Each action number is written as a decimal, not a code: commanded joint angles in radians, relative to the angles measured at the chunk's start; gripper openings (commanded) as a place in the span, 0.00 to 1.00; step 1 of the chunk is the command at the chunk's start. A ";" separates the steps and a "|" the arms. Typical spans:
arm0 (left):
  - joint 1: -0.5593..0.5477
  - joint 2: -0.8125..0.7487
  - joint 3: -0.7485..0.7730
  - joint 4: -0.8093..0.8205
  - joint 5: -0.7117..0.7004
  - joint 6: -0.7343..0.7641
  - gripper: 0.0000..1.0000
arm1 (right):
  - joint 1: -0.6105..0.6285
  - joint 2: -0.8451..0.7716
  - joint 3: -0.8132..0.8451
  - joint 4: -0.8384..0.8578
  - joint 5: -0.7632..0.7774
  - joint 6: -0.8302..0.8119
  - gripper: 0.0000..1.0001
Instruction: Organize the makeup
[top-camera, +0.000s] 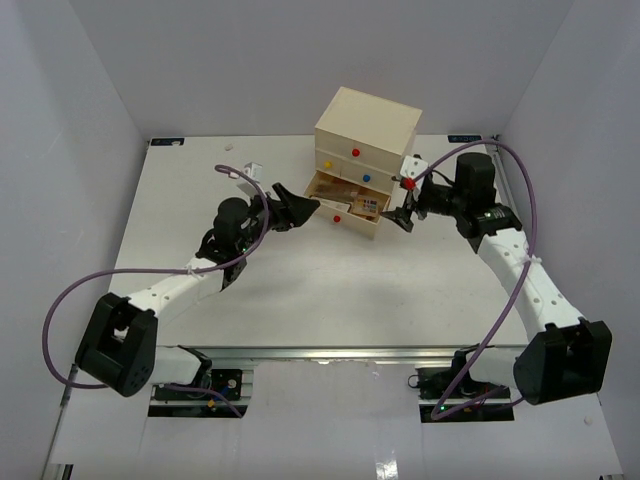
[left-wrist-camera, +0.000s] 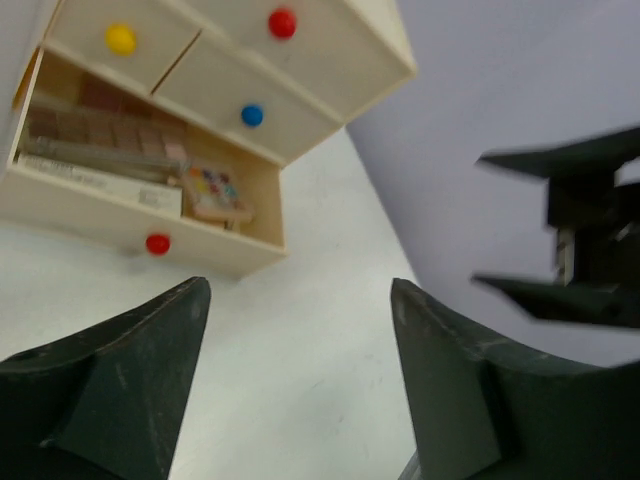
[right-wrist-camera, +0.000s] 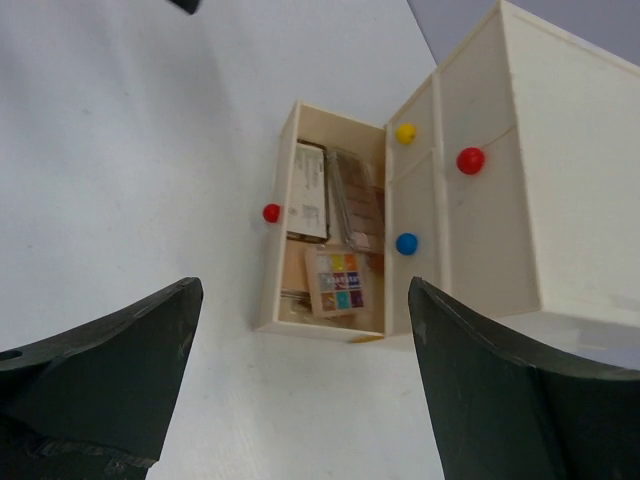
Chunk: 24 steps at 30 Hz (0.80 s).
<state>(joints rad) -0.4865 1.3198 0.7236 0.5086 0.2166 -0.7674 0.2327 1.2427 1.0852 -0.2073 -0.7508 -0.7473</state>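
Left pincer (left-wrist-camera: 298, 300) wide, nothing between the fingers. Right pincer (right-wrist-camera: 302, 300) wide too, empty. Both sit over the white surface (top-camera: 300, 300) and flank the pulled-out bottom drawer (top-camera: 347, 205) of the cream four-drawer wooden chest (top-camera: 365, 125), which stands mid far edge. Left pincer is just beside the drawer's left end, right pincer just beside its right end, about equally near.

The makeup (left-wrist-camera: 120, 150) lies in that drawer:
- a square pink palette with coloured pans (right-wrist-camera: 340, 280) at the right end
- flat brown compacts (right-wrist-camera: 360, 200) beside it
- a white printed flat pack (right-wrist-camera: 310, 190) along the front wall

No loose makeup seen on the surface. Drawer's long axis runs left-right. Its front, with the small round red knob (right-wrist-camera: 271, 212), faces the near edge.

Judgement: sorting looks done. What's left is pushing the drawer front toward the far edge, and either arm could do it.
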 joint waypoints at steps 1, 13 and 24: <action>0.006 0.032 -0.083 -0.083 0.093 0.101 0.78 | 0.045 0.136 0.242 0.043 0.141 -0.042 0.91; 0.006 0.347 0.002 0.034 0.179 0.065 0.57 | 0.121 0.508 0.675 -0.171 0.433 -0.112 0.72; 0.006 0.543 0.159 0.085 0.109 0.015 0.57 | 0.125 0.565 0.647 -0.182 0.508 -0.161 0.54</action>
<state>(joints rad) -0.4862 1.8352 0.8119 0.5444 0.3688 -0.7263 0.3541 1.7958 1.7241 -0.3910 -0.2924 -0.8762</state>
